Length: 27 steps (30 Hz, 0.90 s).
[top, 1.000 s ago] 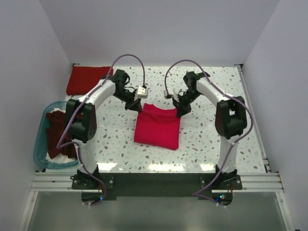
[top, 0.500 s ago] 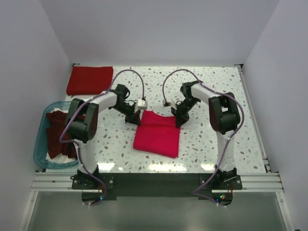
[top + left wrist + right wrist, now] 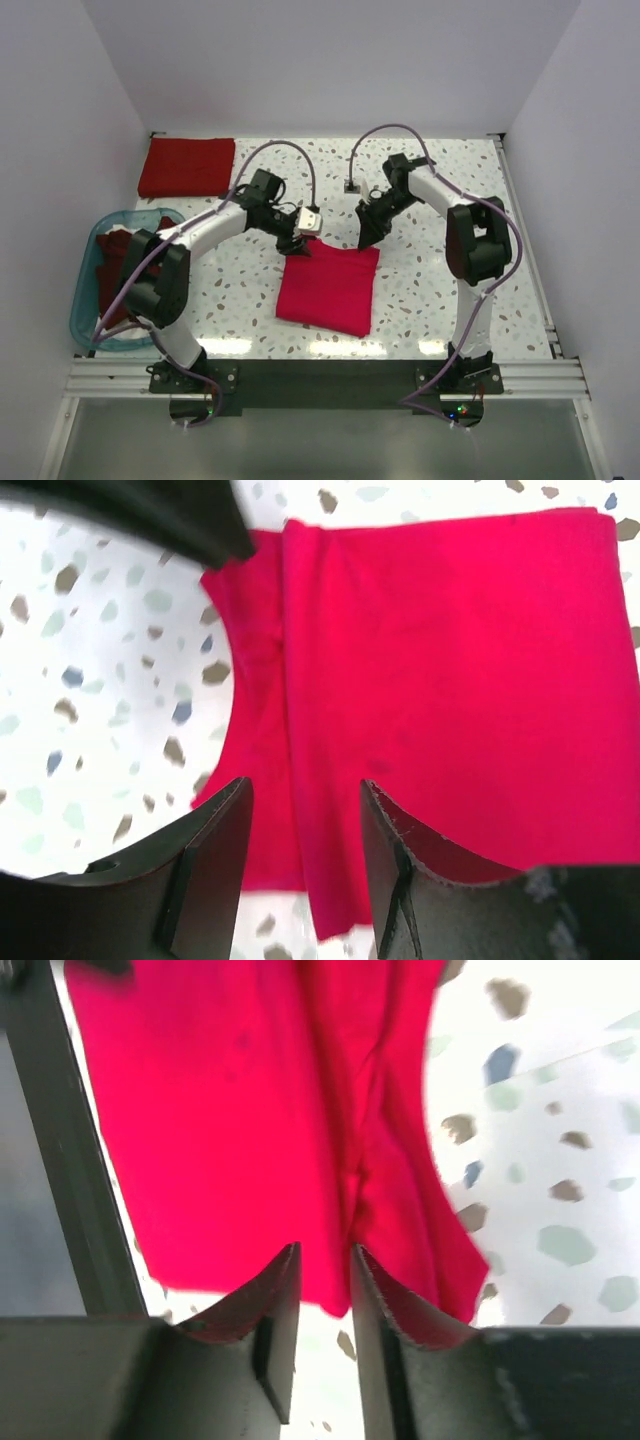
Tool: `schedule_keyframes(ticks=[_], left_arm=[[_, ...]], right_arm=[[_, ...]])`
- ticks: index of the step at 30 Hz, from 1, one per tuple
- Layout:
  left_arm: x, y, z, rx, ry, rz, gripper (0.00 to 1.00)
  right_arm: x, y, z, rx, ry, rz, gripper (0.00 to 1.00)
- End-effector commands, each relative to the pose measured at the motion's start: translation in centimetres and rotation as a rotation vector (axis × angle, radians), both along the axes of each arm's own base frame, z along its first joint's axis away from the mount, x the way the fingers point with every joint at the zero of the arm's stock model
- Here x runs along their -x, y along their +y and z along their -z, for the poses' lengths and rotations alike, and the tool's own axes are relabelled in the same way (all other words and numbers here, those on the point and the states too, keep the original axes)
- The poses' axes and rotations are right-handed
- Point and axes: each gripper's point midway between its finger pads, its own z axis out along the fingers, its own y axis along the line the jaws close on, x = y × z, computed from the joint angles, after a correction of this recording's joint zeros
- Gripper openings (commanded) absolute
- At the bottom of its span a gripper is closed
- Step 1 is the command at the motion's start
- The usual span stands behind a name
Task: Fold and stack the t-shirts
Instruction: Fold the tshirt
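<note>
- While its jaws stand apart with nothing between them, the left gripper [image 3: 303,845] hangs over the far left corner of the crimson-pink t-shirt [image 3: 440,680].
- Right gripper [image 3: 322,1305]: jaws parted by a narrow slit, gripping nothing, over that shirt's far right corner.
- Count: two grippers; one crimson-pink t-shirt, folded flat on the speckled table [image 3: 440,300]; one dark red t-shirt [image 3: 186,166], folded, beyond it to the left; one blue tub [image 3: 88,310] to its left, holding maroon t-shirts [image 3: 115,270] whose number I cannot tell.
- Only the top view shows the tub and the darker shirts; the wrist views show the creases along the crimson-pink t-shirt's edge.
</note>
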Motion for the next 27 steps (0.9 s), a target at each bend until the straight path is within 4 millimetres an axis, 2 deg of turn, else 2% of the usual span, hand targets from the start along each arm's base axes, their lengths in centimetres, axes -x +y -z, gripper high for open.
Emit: schedule_keyframes(ticks=[1, 4, 7, 10, 17, 20, 21, 24, 27], left_arm=[[-0.9, -2.7, 0.5, 0.026, -0.077, 0.059, 0.51], [-1.1, -4.1, 1.9, 0.012, -0.049, 0.067, 0.5], [-1.4, -4.8, 3.5, -0.009, -0.034, 0.065, 0.5], [-1.7, -5.3, 4.3, -0.018, -0.034, 0.052, 0.5], [-1.3, -5.4, 5.7, -0.044, 0.001, 0.067, 0.45], [-1.1, -5.5, 5.8, -0.041, 0.008, 0.073, 0.33], [-1.0, -5.6, 5.7, -0.041, 0.009, 0.077, 0.21], [-0.7, -5.6, 5.2, -0.035, -0.014, 0.096, 0.03], [-0.6, -5.6, 4.4, -0.028, -0.046, 0.098, 0.0]], right_arm=[[-3.5, 2.9, -2.1, -0.097, 0.029, 0.181, 0.29], [-5.2, 3.9, -1.9, -0.116, 0.043, 0.257, 0.19], [-6.0, 4.7, -1.4, -0.125, 0.056, 0.293, 0.15], [-6.2, 5.2, -0.6, -0.122, 0.079, 0.306, 0.12], [-4.9, 5.9, 1.1, -0.104, 0.108, 0.281, 0.11], [-4.4, 6.4, 1.5, -0.106, 0.124, 0.266, 0.1], [-4.3, 6.6, 1.5, -0.106, 0.125, 0.26, 0.1], [-3.8, 7.3, 2.1, -0.112, 0.145, 0.24, 0.1], [-3.1, 8.1, 3.3, -0.108, 0.165, 0.209, 0.1]])
